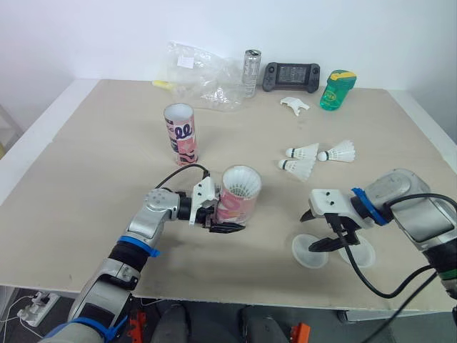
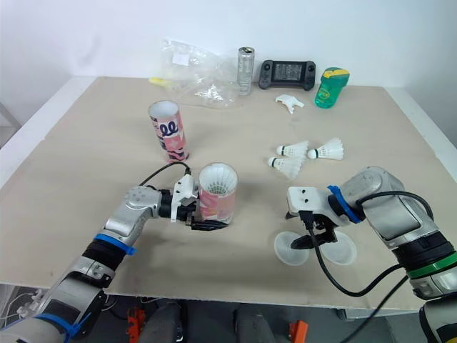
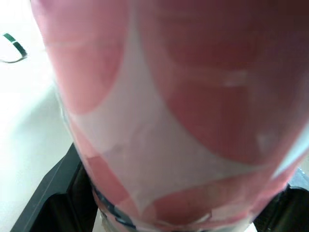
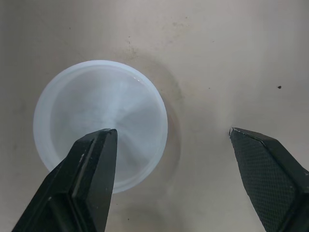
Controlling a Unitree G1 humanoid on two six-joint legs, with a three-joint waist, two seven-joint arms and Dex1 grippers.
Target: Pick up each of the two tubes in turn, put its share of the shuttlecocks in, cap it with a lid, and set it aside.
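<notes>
The left fingers (image 1: 223, 214) are clamped on the pink tube (image 1: 234, 206), which is tilted with its shuttlecock-filled mouth upward. Right of the tube, the right fingers (image 1: 313, 230) hang spread over a flat lid (image 4: 100, 123). The lid sits off-centre under one finger, so centring probably comes first. Beyond the tube lie three loose shuttlecocks (image 1: 303, 151), and the second tube (image 1: 181, 133) stands upright.

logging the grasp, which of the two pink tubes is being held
The nearer tube, clamped in the left tool and tilted with its open mouth toward the head camera. The other tube stands upright farther back, with nothing touching it.
</notes>
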